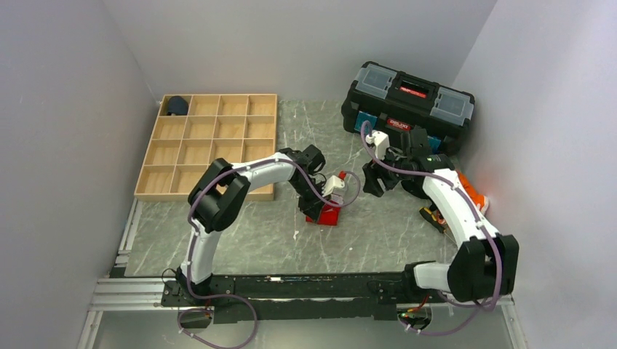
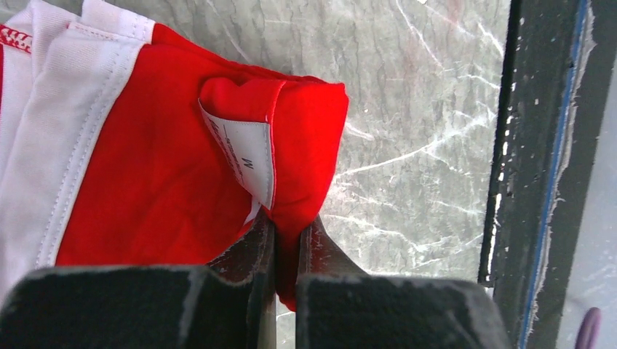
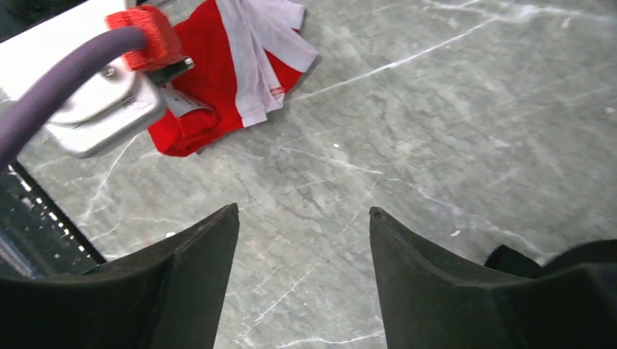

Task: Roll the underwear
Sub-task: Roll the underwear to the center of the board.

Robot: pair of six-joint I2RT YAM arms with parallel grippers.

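The red underwear point(image 1: 329, 214) with white trim lies partly folded on the marble table, in the middle. My left gripper point(image 2: 286, 222) is shut on a folded red edge of the underwear point(image 2: 160, 167), beside its white size label. In the top view the left gripper point(image 1: 319, 209) reaches down onto the cloth's left side. My right gripper point(image 3: 303, 211) is open over bare table, with nothing between its fingers. The underwear point(image 3: 218, 80) lies ahead of it to the left. Seen from above, the right gripper point(image 1: 372, 183) hangs to the right of the cloth, apart from it.
A wooden compartment tray point(image 1: 211, 145) sits at the back left, with a dark navy bundle point(image 1: 177, 106) in its far corner cell. A black toolbox point(image 1: 407, 102) stands at the back right. An orange cloth point(image 1: 473, 193) lies by the right wall.
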